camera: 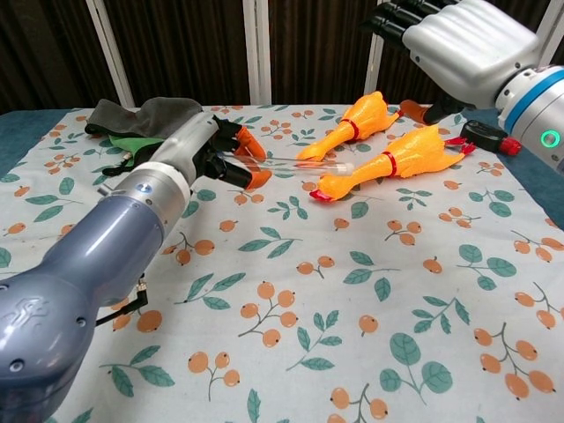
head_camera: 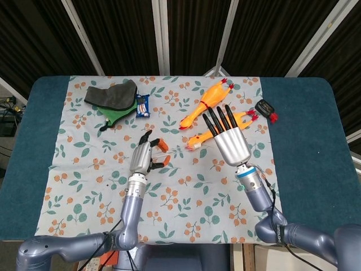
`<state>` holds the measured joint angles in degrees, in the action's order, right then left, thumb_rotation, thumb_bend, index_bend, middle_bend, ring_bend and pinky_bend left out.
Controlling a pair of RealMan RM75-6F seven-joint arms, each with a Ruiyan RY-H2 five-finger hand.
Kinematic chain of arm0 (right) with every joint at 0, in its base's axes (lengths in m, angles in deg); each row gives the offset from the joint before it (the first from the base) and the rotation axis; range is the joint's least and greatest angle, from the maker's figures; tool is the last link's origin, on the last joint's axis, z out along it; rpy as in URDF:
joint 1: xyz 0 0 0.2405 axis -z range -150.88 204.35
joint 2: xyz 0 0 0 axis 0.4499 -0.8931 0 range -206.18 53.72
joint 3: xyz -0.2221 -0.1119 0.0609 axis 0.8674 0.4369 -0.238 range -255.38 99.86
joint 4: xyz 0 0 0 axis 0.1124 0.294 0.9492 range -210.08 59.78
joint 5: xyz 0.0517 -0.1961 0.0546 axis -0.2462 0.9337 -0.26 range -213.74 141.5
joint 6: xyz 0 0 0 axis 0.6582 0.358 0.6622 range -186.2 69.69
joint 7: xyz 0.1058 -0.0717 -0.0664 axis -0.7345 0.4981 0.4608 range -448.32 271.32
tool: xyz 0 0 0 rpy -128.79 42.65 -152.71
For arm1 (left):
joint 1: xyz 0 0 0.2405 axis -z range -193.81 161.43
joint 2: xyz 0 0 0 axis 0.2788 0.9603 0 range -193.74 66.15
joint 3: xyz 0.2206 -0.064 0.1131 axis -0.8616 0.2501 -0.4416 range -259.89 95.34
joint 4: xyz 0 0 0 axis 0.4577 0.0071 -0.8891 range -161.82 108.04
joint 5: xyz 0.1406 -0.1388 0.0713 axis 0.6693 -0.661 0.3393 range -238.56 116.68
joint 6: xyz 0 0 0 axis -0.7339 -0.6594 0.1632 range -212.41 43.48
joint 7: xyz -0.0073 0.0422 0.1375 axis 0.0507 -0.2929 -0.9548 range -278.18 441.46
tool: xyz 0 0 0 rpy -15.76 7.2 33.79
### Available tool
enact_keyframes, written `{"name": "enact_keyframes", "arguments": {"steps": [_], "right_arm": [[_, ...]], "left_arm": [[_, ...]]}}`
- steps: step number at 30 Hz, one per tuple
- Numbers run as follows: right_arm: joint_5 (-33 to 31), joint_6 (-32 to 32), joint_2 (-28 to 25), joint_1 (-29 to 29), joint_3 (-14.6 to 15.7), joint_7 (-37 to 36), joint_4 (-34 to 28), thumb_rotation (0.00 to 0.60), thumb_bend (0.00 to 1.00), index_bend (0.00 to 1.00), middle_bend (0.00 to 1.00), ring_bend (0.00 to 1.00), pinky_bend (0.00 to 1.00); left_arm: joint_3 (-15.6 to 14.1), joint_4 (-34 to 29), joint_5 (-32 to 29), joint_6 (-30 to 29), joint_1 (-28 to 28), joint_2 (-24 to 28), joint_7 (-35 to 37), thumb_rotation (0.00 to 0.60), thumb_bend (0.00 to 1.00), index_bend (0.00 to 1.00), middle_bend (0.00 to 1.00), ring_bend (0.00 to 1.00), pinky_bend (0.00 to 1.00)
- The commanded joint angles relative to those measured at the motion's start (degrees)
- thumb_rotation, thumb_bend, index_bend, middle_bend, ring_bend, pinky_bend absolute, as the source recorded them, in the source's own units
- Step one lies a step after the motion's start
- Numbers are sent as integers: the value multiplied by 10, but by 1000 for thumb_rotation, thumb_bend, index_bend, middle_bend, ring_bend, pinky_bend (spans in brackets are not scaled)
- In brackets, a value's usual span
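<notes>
My left hand (head_camera: 142,156) (camera: 204,150) pinches one end of a clear plastic tube (head_camera: 179,147) (camera: 295,161). The tube sticks out level to the right, just above the cloth, and its far end lies near the head of a rubber chicken. Orange pieces show at this hand's fingertips. My right hand (head_camera: 228,138) (camera: 467,44) hovers with its fingers stretched out and holds nothing. It partly hides the nearer yellow-orange rubber chicken (head_camera: 243,118) (camera: 397,163). A second rubber chicken (head_camera: 206,101) (camera: 352,123) lies behind it.
A floral cloth (head_camera: 186,197) covers the middle of the blue table (head_camera: 304,141). A grey and green garment (head_camera: 113,99) (camera: 132,119) lies at the back left with a blue packet (head_camera: 142,105) beside it. A small black and red device (head_camera: 265,107) (camera: 486,137) sits at the right.
</notes>
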<state>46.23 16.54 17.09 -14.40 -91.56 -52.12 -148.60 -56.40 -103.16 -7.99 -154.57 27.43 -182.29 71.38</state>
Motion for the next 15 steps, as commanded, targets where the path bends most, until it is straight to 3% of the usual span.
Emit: {"name": "enact_keyframes", "arguments": {"steps": [1, 9, 15], "right_arm": [[-2, 0, -2, 2, -1, -1, -1, 600, 428, 0, 13, 0, 0], [-7, 1, -10, 6, -2, 1, -14, 600, 428, 0, 11, 0, 0], [-11, 1, -16, 10, -1, 10, -29, 600, 428, 0, 6, 0, 0]], "left_arm": [[-17, 2, 5, 6, -13, 6, 6, 600, 545, 661, 513, 44, 0], [-60, 6, 13, 19, -41, 25, 3, 600, 543, 644, 499, 45, 0], [-78, -4, 8, 16, -63, 46, -17, 600, 455, 531, 409, 44, 0]]}}
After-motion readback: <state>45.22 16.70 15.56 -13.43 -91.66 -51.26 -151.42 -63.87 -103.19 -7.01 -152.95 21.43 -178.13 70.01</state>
